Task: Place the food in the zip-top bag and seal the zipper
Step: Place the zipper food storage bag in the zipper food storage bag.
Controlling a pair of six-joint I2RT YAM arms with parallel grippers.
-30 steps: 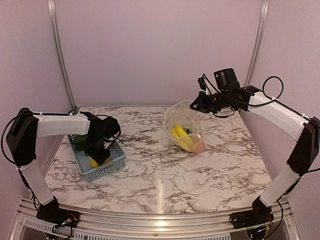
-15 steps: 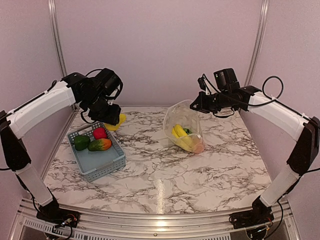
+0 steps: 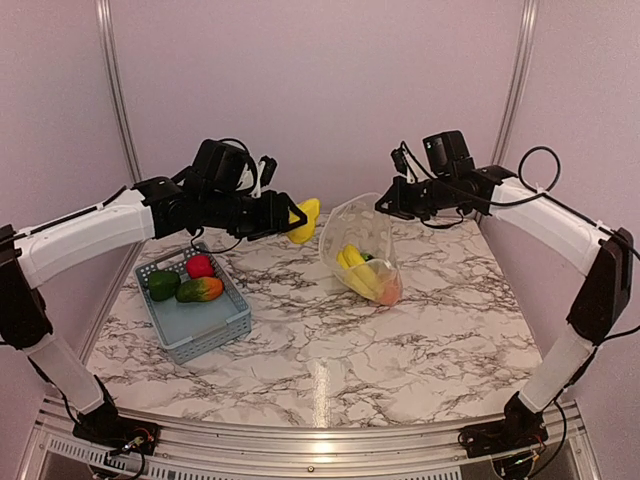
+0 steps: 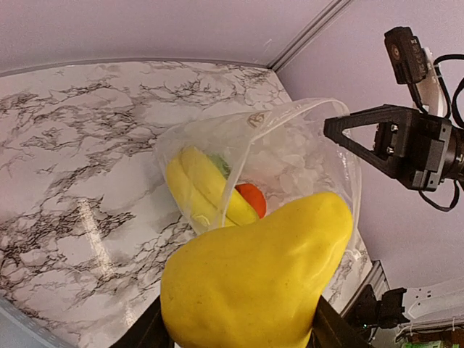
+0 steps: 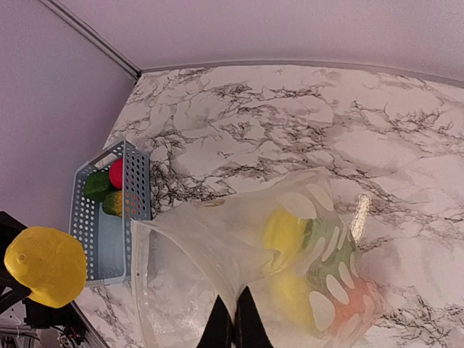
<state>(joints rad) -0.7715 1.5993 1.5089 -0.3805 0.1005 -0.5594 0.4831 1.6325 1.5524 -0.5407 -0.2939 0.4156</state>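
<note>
Above the marble table (image 3: 330, 350), the left gripper (image 3: 290, 218), clamped on a yellow fruit (image 4: 254, 275), has carried it from the basket (image 3: 200, 325) to just short of the zip-top bag (image 3: 358, 240), whose mouth the right gripper (image 3: 384, 205) pinches open; drop-in judged imminent

White shells are covering the long links of the left arm (image 3: 90, 225) and the right arm (image 3: 555, 215), with black housings showing at every joint. Thin black cables (image 3: 537, 160) are looping off the right arm at the upper right of the top view. A boxy black camera (image 3: 446, 152) is sitting on its wrist. At the right of the left wrist view, the right gripper (image 4: 330, 130) is showing a matte black triangular frame.
</note>
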